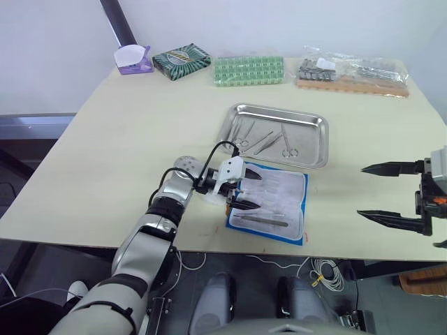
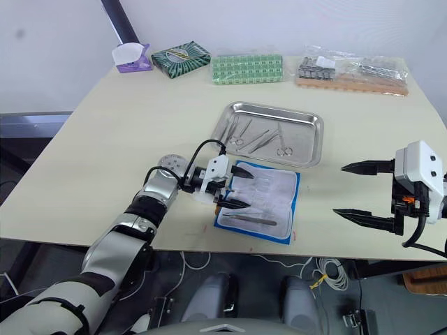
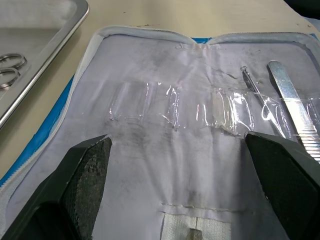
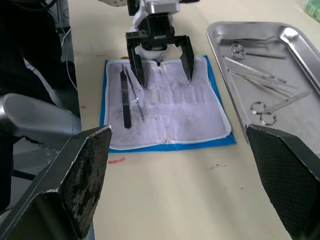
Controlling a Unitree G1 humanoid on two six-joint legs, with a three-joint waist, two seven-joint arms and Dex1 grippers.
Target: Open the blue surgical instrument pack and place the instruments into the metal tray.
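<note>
Flat blue surgical instrument pack [image 1: 271, 204] lies unfolded, whitish clear-plastic lining up, at centre frame on the pale wooden table [image 1: 126, 146], just below the shallow shiny stainless steel tray [image 1: 316, 142] in the head views. Left gripper [image 1: 244, 192] sits over the pack's left part with fingers spread wide, holding nothing; flat silver tweezers [image 4: 124, 97] and a thin silver probe [image 4: 136, 98] lie in the pack's sleeves, while ring-handled scissors and forceps [image 1: 265, 139] lie in the tray. Right gripper [image 1: 385, 193] hangs at right edge of frame, well apart from the pack, fingers wide and empty.
</note>
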